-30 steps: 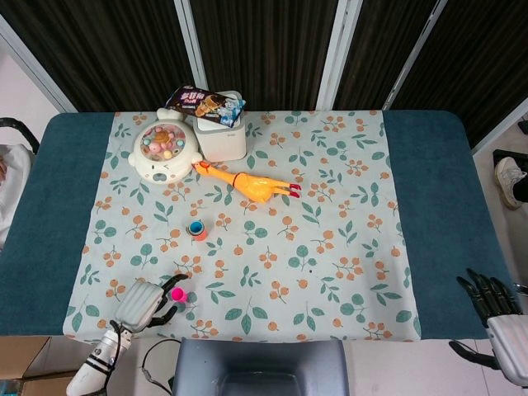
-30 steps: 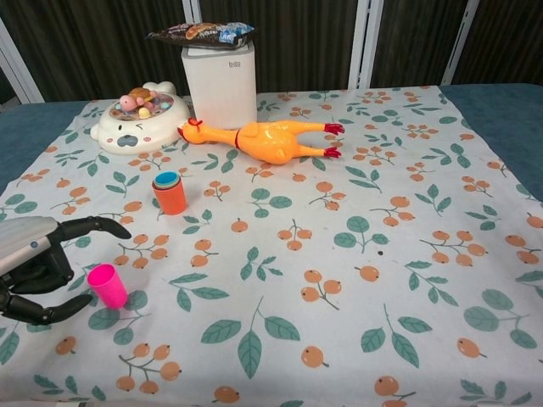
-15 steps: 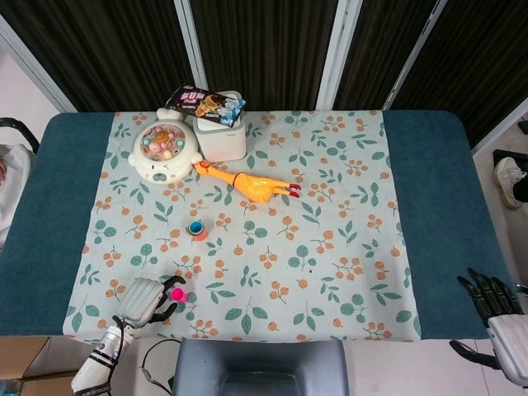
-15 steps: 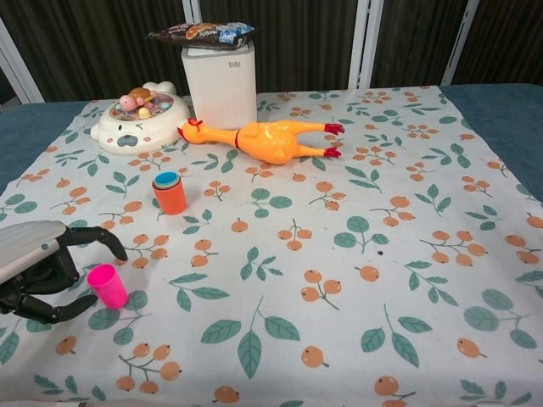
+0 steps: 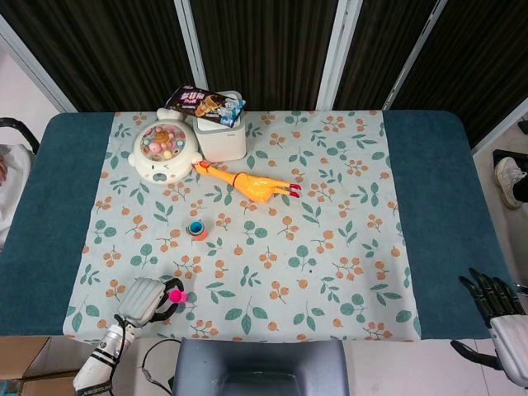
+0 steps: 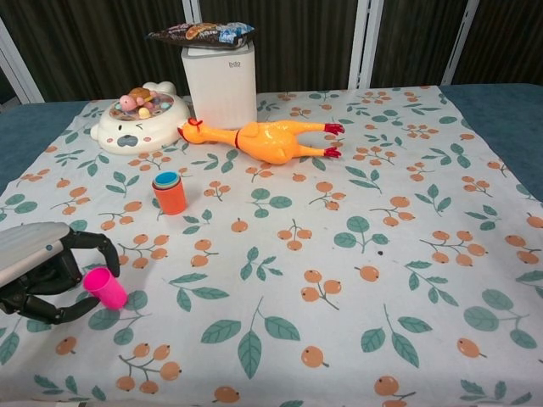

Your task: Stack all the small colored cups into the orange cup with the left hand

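One glossy pink plastic cup, tilted, clamped between the left hand's curled black fingers.

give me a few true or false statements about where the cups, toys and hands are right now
1. The left hand has its fingers around the pink cup, which tilts toward it. True.
2. The orange cup is empty. False: other colored cups already sit nested inside it, a blue rim showing on top.
3. The rubber chicken lies on its side in front of the white bin. True.
4. The snack packet lies on the floral cloth beside the orange cup. False: it rests on top of the white bin.
5. The right hand is reaching over the rubber chicken. False: it is off at the table's near right edge, holding nothing.
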Controlling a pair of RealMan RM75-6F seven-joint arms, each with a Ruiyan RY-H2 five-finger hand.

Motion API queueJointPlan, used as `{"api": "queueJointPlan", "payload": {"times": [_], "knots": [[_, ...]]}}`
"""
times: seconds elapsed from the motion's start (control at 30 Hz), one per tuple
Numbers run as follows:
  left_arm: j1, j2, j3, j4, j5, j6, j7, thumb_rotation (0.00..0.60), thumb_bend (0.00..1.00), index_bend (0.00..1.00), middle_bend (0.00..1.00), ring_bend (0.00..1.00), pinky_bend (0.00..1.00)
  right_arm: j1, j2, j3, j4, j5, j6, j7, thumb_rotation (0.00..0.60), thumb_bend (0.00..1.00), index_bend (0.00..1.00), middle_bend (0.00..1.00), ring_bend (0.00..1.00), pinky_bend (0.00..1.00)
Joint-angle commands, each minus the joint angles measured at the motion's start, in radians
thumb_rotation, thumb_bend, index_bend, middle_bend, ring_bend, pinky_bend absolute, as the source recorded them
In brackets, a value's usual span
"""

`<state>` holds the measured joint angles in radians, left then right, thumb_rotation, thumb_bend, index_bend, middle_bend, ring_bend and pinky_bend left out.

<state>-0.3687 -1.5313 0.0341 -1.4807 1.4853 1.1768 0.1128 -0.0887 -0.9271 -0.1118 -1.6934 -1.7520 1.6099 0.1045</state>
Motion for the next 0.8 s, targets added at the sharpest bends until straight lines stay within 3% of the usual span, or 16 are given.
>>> {"api": "queueJointPlan", "payload": {"times": [0.03, 0.3, 0.47, 0.57, 0.67, 0.8], "knots": [[-0.001, 0.000, -0.002, 0.001, -0.001, 0.000, -0.002, 0.600, 0.36, 0.50, 1.00, 1.00, 1.00, 0.000, 0.000, 0.000, 0.000, 0.000, 0.001, 0.000, 0.600, 0.21, 0.00, 0.00, 0.00, 0.00], [-0.012, 0.040, -0.037, -0.058, 0.011, 0.026, -0.016, 0.600, 0.36, 0.53, 1.00, 1.00, 1.00, -0.001, 0.001, 0.000, 0.000, 0.001, 0.003, 0.003, 0.600, 0.21, 0.00, 0.00, 0.00, 0.00], [-0.061, 0.081, -0.144, -0.163, -0.016, 0.043, 0.023, 0.600, 0.36, 0.53, 1.00, 1.00, 1.00, 0.000, -0.001, 0.000, -0.001, 0.002, -0.001, -0.001, 0.600, 0.21, 0.00, 0.00, 0.00, 0.00], [-0.104, 0.085, -0.219, -0.206, -0.092, 0.010, 0.070, 0.600, 0.36, 0.53, 1.00, 1.00, 1.00, 0.001, -0.001, 0.000, -0.003, 0.003, -0.005, -0.002, 0.600, 0.21, 0.00, 0.00, 0.00, 0.00], [-0.149, 0.068, -0.287, -0.204, -0.188, -0.025, 0.115, 0.600, 0.36, 0.53, 1.00, 1.00, 1.00, 0.002, -0.001, 0.001, -0.004, 0.005, -0.005, -0.001, 0.600, 0.21, 0.00, 0.00, 0.00, 0.00], [-0.210, 0.021, -0.341, -0.147, -0.322, -0.087, 0.164, 0.600, 0.36, 0.52, 1.00, 1.00, 1.00, 0.004, 0.001, 0.002, -0.004, 0.011, -0.011, 0.001, 0.600, 0.21, 0.00, 0.00, 0.00, 0.00]]}}
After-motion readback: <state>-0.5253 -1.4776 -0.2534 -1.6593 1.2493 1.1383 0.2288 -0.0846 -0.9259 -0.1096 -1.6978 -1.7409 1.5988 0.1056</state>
